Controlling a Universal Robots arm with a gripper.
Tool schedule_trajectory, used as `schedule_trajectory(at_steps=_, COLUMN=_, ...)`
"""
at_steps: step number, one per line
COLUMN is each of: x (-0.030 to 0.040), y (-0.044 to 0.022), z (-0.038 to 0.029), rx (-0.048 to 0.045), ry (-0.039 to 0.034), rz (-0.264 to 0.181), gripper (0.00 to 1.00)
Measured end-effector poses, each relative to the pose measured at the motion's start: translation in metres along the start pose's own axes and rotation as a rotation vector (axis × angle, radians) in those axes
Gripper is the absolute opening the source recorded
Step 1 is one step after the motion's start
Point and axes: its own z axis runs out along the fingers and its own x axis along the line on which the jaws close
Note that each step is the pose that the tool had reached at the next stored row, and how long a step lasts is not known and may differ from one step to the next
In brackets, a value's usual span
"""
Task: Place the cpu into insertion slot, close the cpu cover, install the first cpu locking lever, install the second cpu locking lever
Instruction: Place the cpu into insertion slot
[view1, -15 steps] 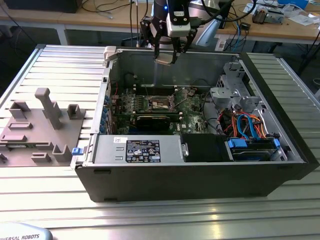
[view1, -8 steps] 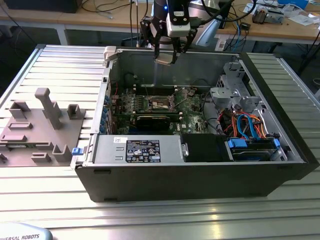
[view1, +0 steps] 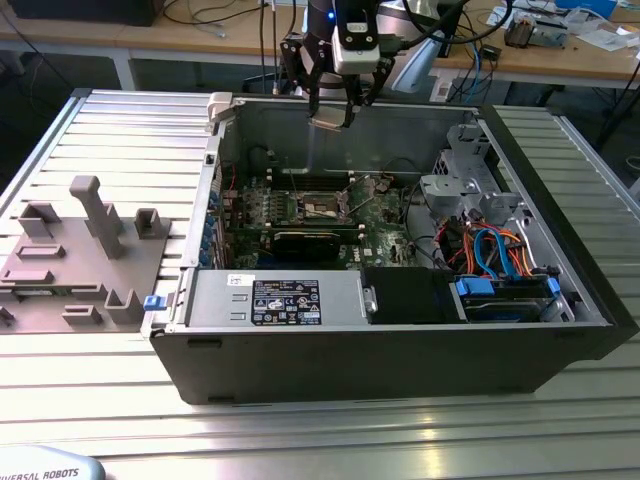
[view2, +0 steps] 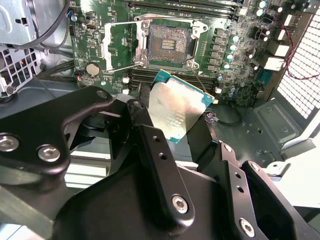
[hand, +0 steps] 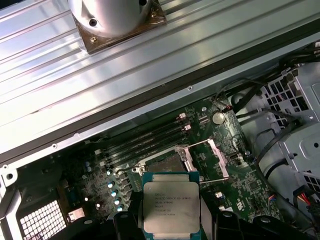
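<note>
Silver cpu (hand: 171, 207) top, first wrist view

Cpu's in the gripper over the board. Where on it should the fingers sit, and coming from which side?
On two opposite edges, coming from above. The cpu is a thin flat square, so only its edges give purchase and both faces stay free. The gripper holds it that way, fingers on opposite edges. The insertion slot is uncovered.

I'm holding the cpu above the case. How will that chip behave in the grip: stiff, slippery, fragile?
The cpu looks thin and rigid, so probably no flex and little weight. The jaws pinch only two edges, so it could slip or tilt. Its contact-covered underside is likely scratch-prone.
</note>
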Motion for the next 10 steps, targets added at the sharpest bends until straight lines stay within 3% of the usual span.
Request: schedule_trajectory(at_steps=10, x=0.0000, y=0.0000, z=0.0000, rx=-0.0002, ry=-0.0006, rz=0.007, gripper=0.54)
